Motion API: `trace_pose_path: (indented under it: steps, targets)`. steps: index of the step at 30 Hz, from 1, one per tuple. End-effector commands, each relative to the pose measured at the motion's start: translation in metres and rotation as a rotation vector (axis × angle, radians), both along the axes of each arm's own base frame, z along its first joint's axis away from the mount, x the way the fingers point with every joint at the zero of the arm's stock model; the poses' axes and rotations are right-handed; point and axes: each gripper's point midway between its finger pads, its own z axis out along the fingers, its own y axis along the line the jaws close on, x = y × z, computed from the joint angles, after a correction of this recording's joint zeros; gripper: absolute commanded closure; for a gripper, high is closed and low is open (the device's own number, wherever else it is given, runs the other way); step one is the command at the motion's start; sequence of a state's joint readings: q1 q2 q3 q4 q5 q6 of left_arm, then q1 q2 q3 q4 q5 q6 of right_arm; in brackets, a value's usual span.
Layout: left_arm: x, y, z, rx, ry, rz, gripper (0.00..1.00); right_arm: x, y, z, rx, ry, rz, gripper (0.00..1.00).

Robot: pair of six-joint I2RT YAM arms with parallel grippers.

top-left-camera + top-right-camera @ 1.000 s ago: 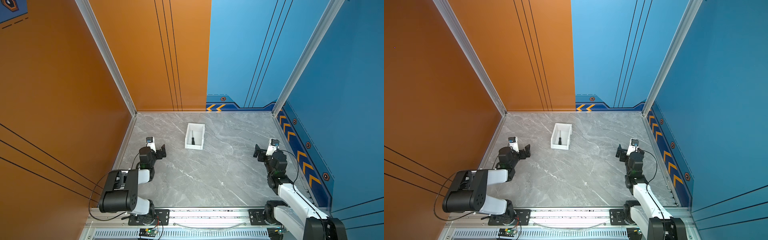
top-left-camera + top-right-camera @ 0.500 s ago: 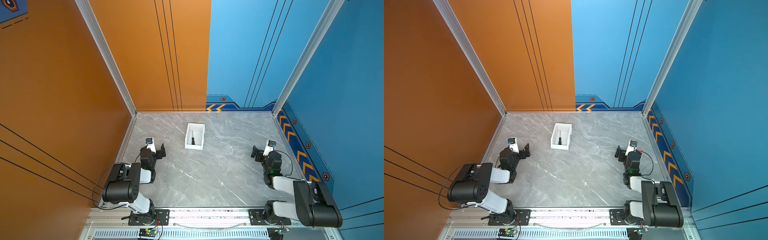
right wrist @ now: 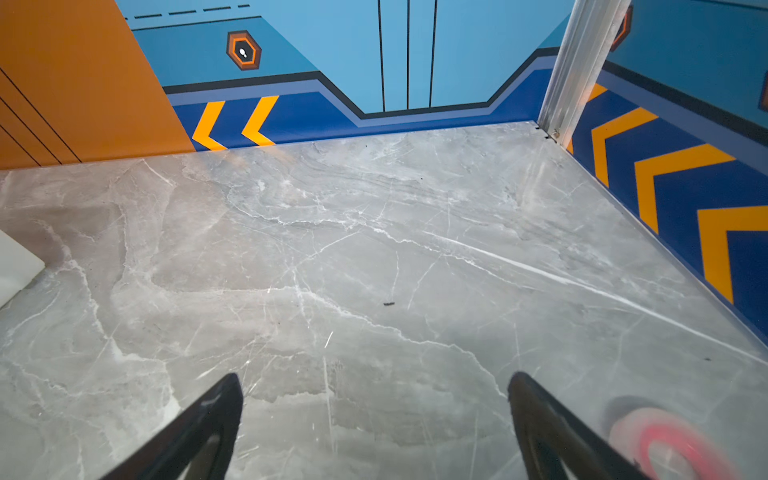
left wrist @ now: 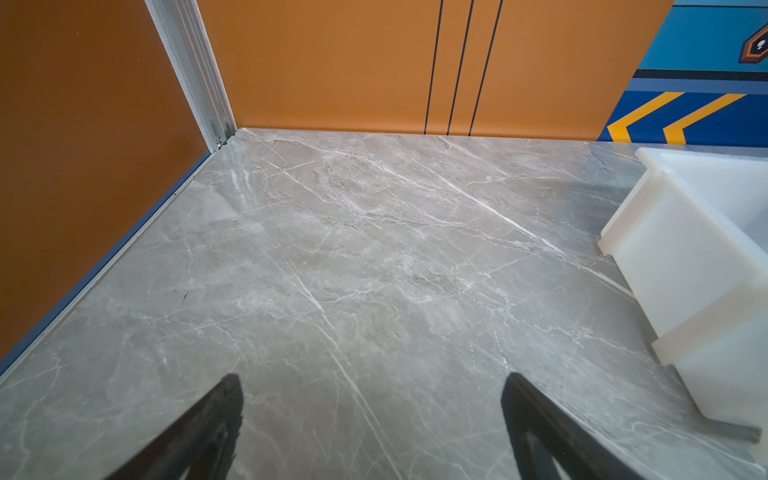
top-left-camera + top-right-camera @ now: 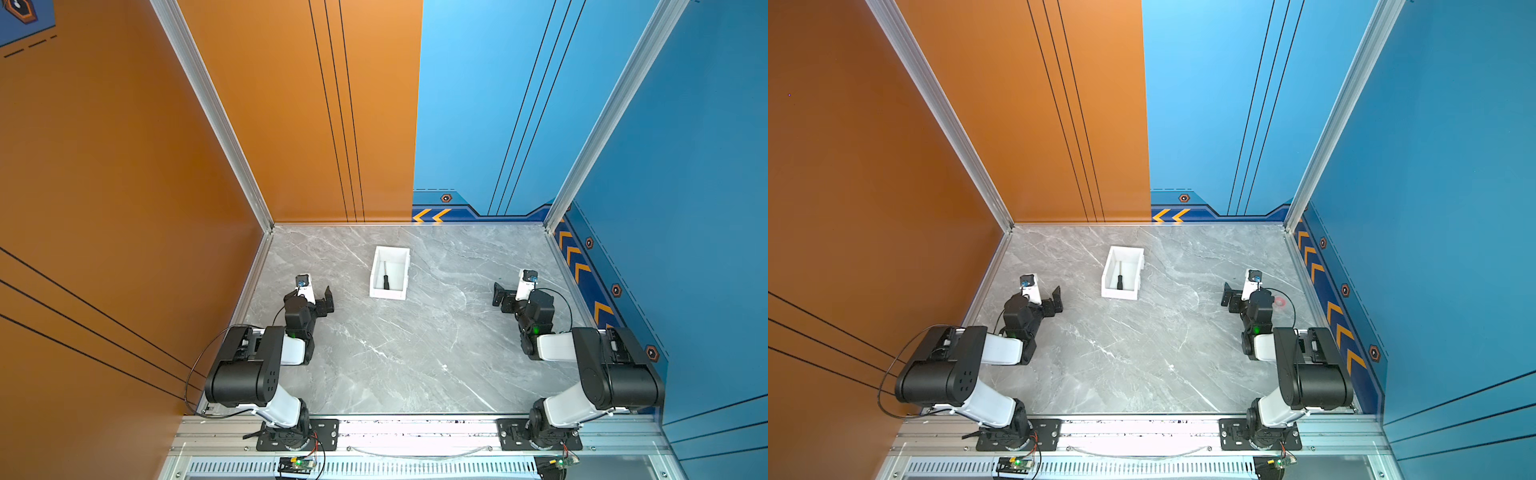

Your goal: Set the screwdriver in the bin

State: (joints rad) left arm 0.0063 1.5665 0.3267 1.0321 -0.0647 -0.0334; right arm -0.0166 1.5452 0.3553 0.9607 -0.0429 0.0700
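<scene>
Since the screwdriver [image 5: 386,279] lies inside the bin [image 5: 387,294], far middle, I judge the job done; my left claw [image 5: 325,300] and right claw [image 5: 501,295], both spread empty, should rest well clear.

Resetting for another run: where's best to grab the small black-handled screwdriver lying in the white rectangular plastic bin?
Take the screwdriver by its thicker black handle, the end nearer the arms' bases, coming straight down from above. It lies lengthwise in the white plastic bin, whose walls would likely block a sideways approach, and the thin shaft gives little to pinch.
</scene>
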Motion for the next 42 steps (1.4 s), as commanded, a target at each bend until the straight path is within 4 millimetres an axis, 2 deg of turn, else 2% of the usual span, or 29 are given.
trace_pose_path:
  steps: [1, 42]
  targets:
    - [0.0072, -0.0017, -0.0035, 0.045, 0.051, 0.000, 0.02, -0.0002, 0.0046, -0.0050, -0.019, 0.024, 0.025, 0.00]
    - [0.0064, -0.0028, -0.0039, 0.056, 0.052, 0.004, 0.02, -0.0003, 0.0049, -0.0052, -0.029, 0.025, 0.016, 0.00]
